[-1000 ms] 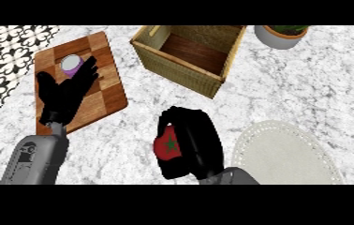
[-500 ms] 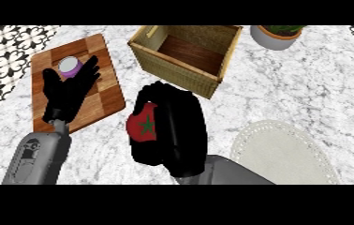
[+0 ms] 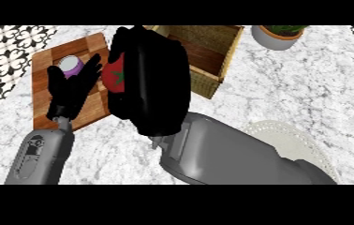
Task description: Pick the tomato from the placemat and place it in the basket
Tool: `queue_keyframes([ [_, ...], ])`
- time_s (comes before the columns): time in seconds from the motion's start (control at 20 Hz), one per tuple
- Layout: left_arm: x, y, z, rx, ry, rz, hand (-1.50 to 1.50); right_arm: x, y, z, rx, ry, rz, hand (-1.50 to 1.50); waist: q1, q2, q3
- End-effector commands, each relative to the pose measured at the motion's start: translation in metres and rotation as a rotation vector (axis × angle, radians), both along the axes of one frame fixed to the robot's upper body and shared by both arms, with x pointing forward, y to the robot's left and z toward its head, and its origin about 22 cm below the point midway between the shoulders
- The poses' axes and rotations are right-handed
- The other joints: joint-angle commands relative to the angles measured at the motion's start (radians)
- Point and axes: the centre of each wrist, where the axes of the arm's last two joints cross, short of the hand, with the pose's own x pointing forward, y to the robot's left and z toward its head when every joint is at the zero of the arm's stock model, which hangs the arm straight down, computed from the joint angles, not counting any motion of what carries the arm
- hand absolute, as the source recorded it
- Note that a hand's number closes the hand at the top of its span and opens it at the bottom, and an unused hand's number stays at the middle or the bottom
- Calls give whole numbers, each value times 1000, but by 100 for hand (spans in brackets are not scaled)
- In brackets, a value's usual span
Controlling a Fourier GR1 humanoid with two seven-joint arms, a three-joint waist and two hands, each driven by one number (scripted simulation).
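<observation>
Far left: tiled floor patch (image 3: 21, 46). Left hand (image 3: 69, 90), fingers straight and released, rests over a wooden board (image 3: 52, 62) beside a purple-rimmed cup (image 3: 71, 63). Centre: right hand (image 3: 155, 78), raised above the counter (image 3: 290, 83), fingers curled in a grasp around the tomato (image 3: 114, 75). Behind it, the basket (image 3: 207, 50). Right: placemat (image 3: 294, 139), partly hidden by the forearm; potted plant (image 3: 280, 34) at top.

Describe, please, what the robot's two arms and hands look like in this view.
Both forearms are smooth grey shells ending in matte black hands: the left hand is slim with long fingers, the right hand looks bulky. The left forearm carries a darker recessed panel. No cables or sleeves show.
</observation>
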Motion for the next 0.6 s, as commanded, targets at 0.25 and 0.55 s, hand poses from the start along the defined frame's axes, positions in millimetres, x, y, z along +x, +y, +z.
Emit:
queue_keyframes([
  [0.25, -2, 3, -5, 6, -8, 9, 0, 37, 32, 70, 18, 21, -305, 150, 1, 6, -2],
  [0.55, 1, 10, 1, 20, 1, 13, 0, 56, 46, 103, 12, 30, -434, 150, -9, 14, 2],
])
